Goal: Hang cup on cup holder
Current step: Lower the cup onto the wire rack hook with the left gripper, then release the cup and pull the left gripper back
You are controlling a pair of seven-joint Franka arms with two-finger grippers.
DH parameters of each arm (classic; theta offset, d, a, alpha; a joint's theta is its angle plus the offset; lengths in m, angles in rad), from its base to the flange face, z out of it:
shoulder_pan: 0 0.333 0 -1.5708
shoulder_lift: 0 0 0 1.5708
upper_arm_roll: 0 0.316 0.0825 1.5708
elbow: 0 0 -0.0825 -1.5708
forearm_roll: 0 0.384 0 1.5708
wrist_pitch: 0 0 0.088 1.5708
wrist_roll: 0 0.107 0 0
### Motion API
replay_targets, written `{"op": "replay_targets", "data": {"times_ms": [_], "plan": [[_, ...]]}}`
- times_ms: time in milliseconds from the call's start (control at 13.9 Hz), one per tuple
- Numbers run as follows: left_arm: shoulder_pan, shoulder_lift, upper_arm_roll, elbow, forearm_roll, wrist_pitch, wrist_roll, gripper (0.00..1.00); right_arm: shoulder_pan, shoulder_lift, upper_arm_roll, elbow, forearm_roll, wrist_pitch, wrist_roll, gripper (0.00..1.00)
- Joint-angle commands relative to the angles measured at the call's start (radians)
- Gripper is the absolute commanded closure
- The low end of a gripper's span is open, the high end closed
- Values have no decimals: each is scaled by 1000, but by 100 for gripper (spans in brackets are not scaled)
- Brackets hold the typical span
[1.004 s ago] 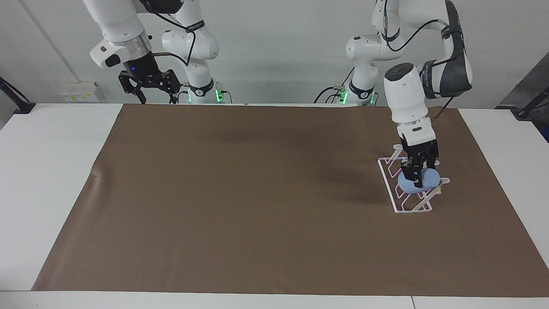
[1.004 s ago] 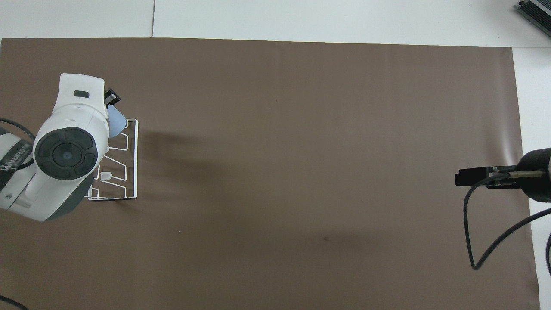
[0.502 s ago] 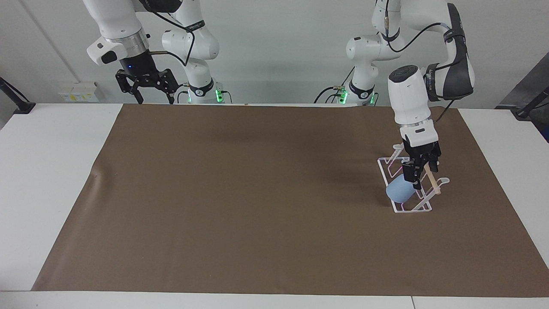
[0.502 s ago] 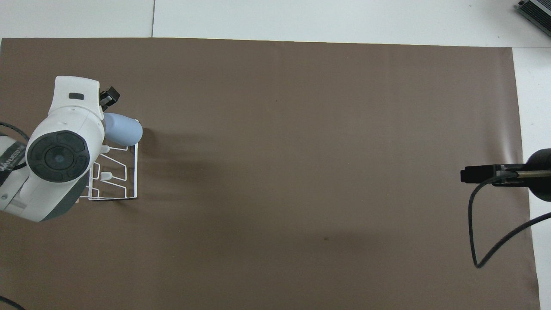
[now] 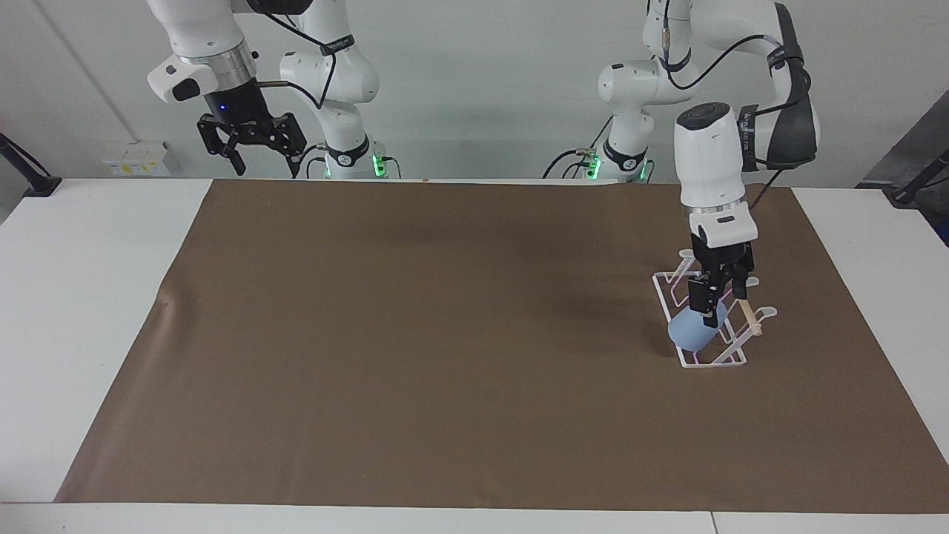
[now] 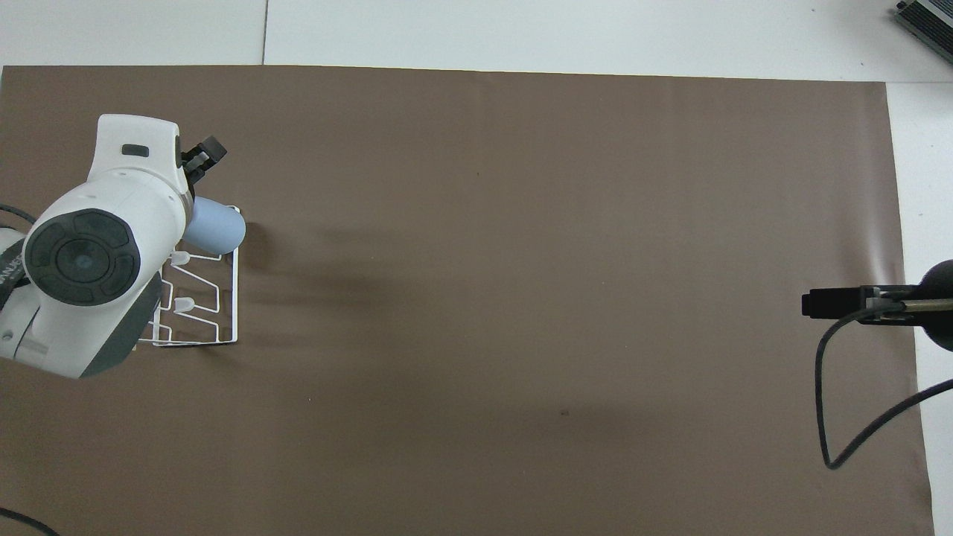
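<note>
The light-blue cup point(image 5: 689, 335) point(image 6: 217, 229) rests tilted on the white wire cup holder point(image 5: 713, 363) point(image 6: 235, 298), at the holder's end farther from the robots. Its closed base points toward the table's middle. The prong under it is hidden. The holder's wooden dowel point(image 5: 746, 311) slants along the top. My left gripper point(image 5: 716, 307) hangs just above the cup, open, with nothing between its fingers. In the overhead view one finger point(image 6: 208, 153) shows past the arm's white wrist. My right gripper point(image 5: 256, 157) point(image 6: 816, 304) waits, open, high over the right arm's end of the table.
A brown mat point(image 5: 415, 334) covers most of the white table point(image 5: 74, 245). A black cable point(image 6: 841, 417) loops down from the right arm over the mat's edge.
The left gripper opened and let go of the cup, which dropped lower on the holder and tipped outward. The gripper then rose a little. The right gripper lifted slightly.
</note>
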Motion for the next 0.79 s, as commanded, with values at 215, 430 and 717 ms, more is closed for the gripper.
{"op": "replay_targets", "data": {"times_ms": [215,430,717], "plan": [[-103,-5,-16,102,-128,-127,20,0,-5,-11,-1,-1,-2,1,-5,0],[-143,-39,-22,186,-204,-271,40,0,-5,-11,-1,-1,-2,1,-5,0],[-131,-76,-19,308,-332,-440,215,0,-5,-11,-1,-1,-2,1,-5,0]]}}
